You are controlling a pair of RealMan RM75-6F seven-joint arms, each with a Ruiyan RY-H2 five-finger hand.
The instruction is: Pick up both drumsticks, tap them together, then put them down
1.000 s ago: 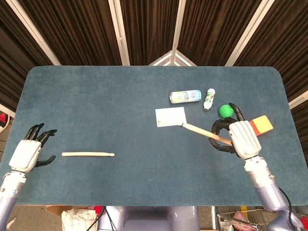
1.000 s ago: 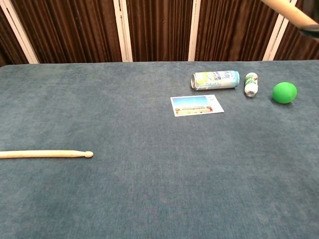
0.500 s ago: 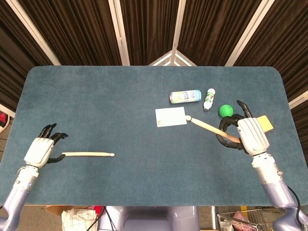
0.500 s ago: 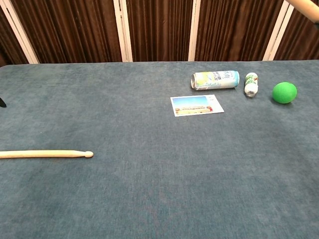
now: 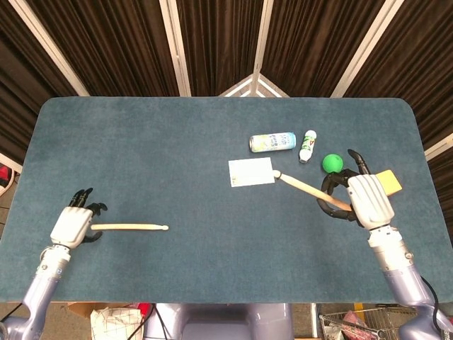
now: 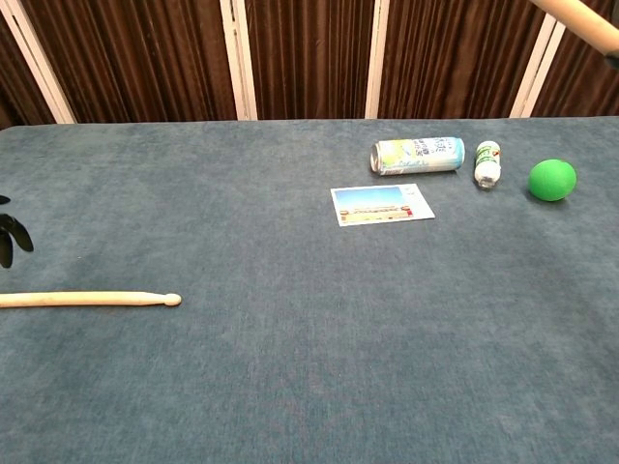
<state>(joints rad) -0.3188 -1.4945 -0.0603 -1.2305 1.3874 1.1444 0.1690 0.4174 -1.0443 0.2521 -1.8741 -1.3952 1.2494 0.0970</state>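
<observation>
One pale wooden drumstick lies flat on the blue table at the left, tip pointing right; it also shows in the chest view. My left hand sits just left of its butt end, fingers spread and not closed on it. Dark fingertips show at the chest view's left edge. My right hand grips the second drumstick, lifted off the table, tip pointing up-left toward the card. A piece of that stick crosses the chest view's top right corner.
A white card lies mid-table. Behind it lie a can on its side and a small bottle. A green ball and a yellow-orange block sit beside my right hand.
My left hand has come down just left of the lying drumstick's butt end. My right hand shifted slightly right, still holding its stick aloft.
</observation>
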